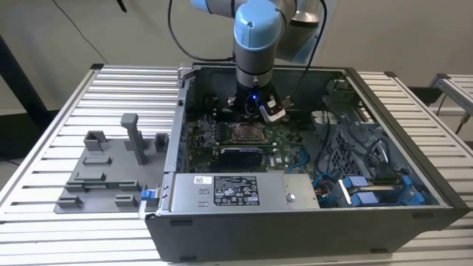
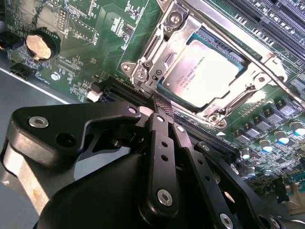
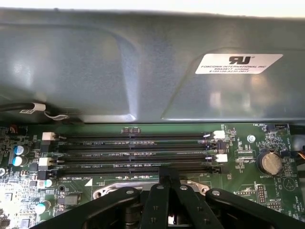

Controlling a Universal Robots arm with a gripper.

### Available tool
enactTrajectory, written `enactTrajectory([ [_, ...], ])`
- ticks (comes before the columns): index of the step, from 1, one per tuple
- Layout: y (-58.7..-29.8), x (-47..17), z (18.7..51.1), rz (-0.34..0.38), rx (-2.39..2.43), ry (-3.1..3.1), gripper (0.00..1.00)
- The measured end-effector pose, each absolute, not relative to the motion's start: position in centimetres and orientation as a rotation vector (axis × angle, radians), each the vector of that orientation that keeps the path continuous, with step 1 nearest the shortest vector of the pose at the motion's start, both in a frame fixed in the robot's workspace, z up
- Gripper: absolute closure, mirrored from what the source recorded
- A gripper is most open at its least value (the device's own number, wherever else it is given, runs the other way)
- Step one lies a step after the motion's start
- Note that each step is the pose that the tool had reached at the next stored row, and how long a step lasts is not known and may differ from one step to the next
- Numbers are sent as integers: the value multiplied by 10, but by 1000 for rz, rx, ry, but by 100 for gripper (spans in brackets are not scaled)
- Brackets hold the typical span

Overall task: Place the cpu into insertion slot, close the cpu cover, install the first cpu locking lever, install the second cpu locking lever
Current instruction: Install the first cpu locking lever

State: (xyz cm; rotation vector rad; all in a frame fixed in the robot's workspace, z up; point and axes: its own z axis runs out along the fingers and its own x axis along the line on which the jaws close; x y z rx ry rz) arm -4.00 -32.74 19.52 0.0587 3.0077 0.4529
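Observation:
The cpu (image 2: 202, 71) lies silvery side up in the insertion slot (image 1: 244, 132) on the green board. The cpu cover (image 2: 177, 36) lies flat over it, its frame around the chip's edges. Thin metal lever rods (image 2: 286, 90) run along the frame's sides. My gripper (image 2: 161, 101) is shut with nothing between its fingers. Its tip hangs just over the socket's edge, midway along one side of the frame. In the first wrist view the gripper (image 3: 167, 174) points down at the socket's rim (image 3: 119, 188). In the exterior view the gripper (image 1: 255, 109) sits low inside the open computer case, right behind the socket.
Black memory slots (image 3: 133, 152) lie between the socket and the grey case wall (image 3: 143, 62). A coin battery (image 3: 268, 162) sits on the board. The power supply (image 1: 236, 191) bounds the front, and a few blue cables (image 1: 369, 188) lie right of the board's middle in the exterior view. A grey fixture (image 1: 111, 166) stands outside on the slatted table.

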Motion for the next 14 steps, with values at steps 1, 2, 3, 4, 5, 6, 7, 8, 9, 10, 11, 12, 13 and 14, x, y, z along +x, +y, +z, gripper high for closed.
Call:
enactTrajectory([
  [1, -327, -40, 195, 453, 59, 3008, 89],
  [2, -327, -40, 195, 453, 59, 3008, 89],
  [3, -327, -40, 195, 453, 59, 3008, 89],
  [4, -327, -40, 195, 453, 58, 3008, 89],
  [5, -327, -40, 195, 453, 58, 3008, 89],
  [6, -327, -40, 195, 453, 59, 3008, 89],
  [7, -327, -40, 194, 453, 58, 3008, 89],
  [8, -327, -40, 194, 453, 58, 3008, 89],
  [9, -327, -40, 194, 453, 58, 3008, 89],
  [10, -327, -40, 195, 454, 59, 3008, 89],
  [11, -327, -40, 195, 456, 59, 3007, 89],
  [12, -327, -40, 195, 457, 59, 3007, 89],
  [13, -327, -40, 195, 460, 59, 3007, 89],
  [14, -327, -40, 195, 460, 59, 3007, 89],
])
